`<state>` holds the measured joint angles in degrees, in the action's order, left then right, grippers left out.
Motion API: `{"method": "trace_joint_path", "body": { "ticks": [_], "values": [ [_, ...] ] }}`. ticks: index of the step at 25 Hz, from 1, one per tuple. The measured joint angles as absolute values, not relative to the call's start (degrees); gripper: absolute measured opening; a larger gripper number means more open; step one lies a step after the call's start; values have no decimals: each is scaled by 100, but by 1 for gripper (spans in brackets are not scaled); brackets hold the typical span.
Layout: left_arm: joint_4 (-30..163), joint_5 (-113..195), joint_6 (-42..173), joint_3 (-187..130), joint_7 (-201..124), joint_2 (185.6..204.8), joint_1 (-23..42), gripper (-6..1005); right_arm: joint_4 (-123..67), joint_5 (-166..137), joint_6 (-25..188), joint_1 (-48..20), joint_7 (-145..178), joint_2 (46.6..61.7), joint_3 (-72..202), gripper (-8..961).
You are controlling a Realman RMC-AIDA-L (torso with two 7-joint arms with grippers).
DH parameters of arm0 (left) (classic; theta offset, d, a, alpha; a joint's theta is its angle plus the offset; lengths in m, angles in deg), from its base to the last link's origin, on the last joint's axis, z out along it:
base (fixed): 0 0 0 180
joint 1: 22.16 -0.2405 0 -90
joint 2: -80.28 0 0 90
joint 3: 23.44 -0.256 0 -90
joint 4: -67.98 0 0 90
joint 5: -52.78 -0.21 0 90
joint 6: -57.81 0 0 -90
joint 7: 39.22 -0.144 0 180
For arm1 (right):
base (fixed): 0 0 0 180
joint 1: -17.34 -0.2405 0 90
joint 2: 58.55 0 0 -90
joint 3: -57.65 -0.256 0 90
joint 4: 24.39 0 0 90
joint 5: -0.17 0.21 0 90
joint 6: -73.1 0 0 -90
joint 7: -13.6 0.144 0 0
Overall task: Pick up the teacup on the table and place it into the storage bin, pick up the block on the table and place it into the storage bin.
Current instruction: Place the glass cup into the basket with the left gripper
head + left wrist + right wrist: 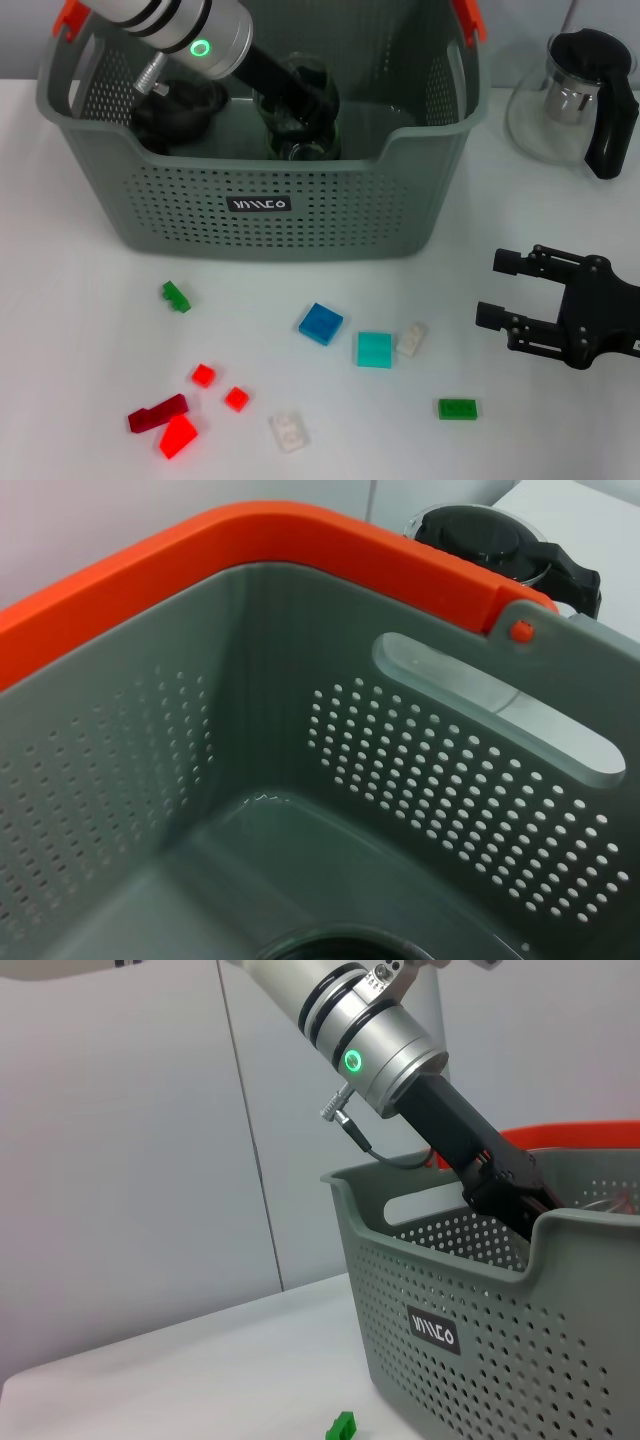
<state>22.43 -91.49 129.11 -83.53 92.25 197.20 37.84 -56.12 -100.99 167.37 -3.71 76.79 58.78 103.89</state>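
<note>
The grey-green storage bin (pixel 260 205) stands at the back of the table; its label also shows in the right wrist view (pixel 432 1334). My left gripper (pixel 300 125) reaches down inside it, shut on the glass teacup (pixel 305 85), whose dark rim shows in the left wrist view (pixel 345 950). Several blocks lie on the table in front of the bin: a green block (pixel 176 296), a blue block (pixel 320 323), a teal block (pixel 374 349) and others in red, white and green. My right gripper (pixel 490 290) hovers open over the table at the right, holding nothing.
A glass pitcher (pixel 575 95) with a black handle stands to the right of the bin, behind the right gripper. The bin's orange handle ends (pixel 468 18) rise above its rim. Red blocks (pixel 170 420) cluster near the front left.
</note>
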Motion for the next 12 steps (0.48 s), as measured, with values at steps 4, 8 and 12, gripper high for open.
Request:
{"method": "trace_joint_path", "body": {
  "ticks": [4, 8, 12],
  "values": [
    [2233, -9195, 12897, -8356, 9247, 19753, 3791, 60, -5612, -10099, 16737, -359, 7680, 5878, 10397, 746],
    [2246, -9199, 12743, -8356, 9216, 19835, 3778, 61, -5612, -10103, 16740, -357, 7680, 5878, 10405, 746],
    [2235, -9227, 12699, -8365, 9201, 19880, 3767, 62, -5612, -10179, 16765, -368, 7698, 5878, 10382, 746]
  ]
}}
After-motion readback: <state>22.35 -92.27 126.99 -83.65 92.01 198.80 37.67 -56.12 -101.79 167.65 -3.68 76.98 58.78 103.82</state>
